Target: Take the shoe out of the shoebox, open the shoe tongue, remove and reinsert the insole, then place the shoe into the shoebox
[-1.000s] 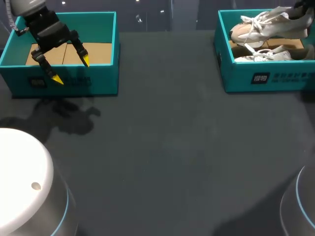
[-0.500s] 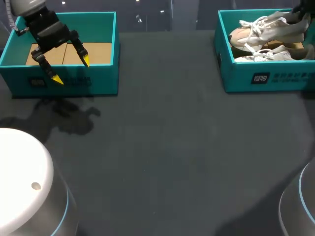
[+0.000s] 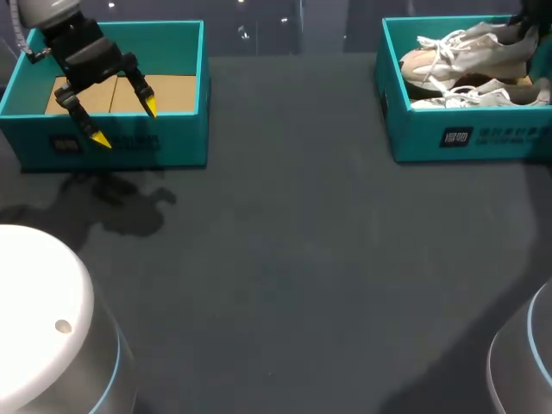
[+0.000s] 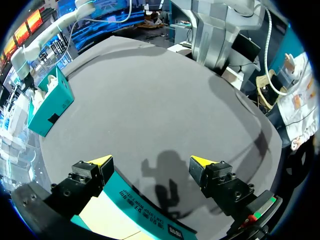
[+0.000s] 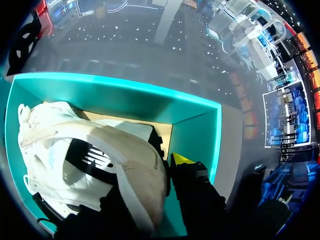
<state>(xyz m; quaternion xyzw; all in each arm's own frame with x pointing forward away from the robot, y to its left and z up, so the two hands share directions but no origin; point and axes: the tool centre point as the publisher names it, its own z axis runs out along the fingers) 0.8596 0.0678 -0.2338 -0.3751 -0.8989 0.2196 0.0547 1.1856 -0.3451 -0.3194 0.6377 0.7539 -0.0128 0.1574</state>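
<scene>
1. Over on our left side, the left gripper [image 3: 126,122] hangs above the front wall of the left shoebox [image 3: 172,145], touching nothing.
2. Its two yellow-tipped fingers [image 4: 100,161] are spread wide, and there is only air between them. In the left wrist view we see the teal wall and the table [image 4: 165,110] below that gap.
3. This left shoebox shows a plain cardboard floor [image 3: 172,90] inside.
4. Across the table, well apart from the first box, stands the right shoebox [image 3: 466,138] at the far right corner.
5. And there is our shoe [image 3: 466,53]: beige and white, white laces up, inside the right shoebox. It is being lowered beside a second shoe [image 3: 483,93], with its toe toward the middle of the table and its heel toward our right arm.
6. The right gripper [image 5: 186,172] is down in that box, holding the shoe's heel and close to the teal end wall.
7. From the right wrist view the shoe's heel and collar cover much of what sits ahead of the gripper. The gripper is clamped on the shoe.
</scene>
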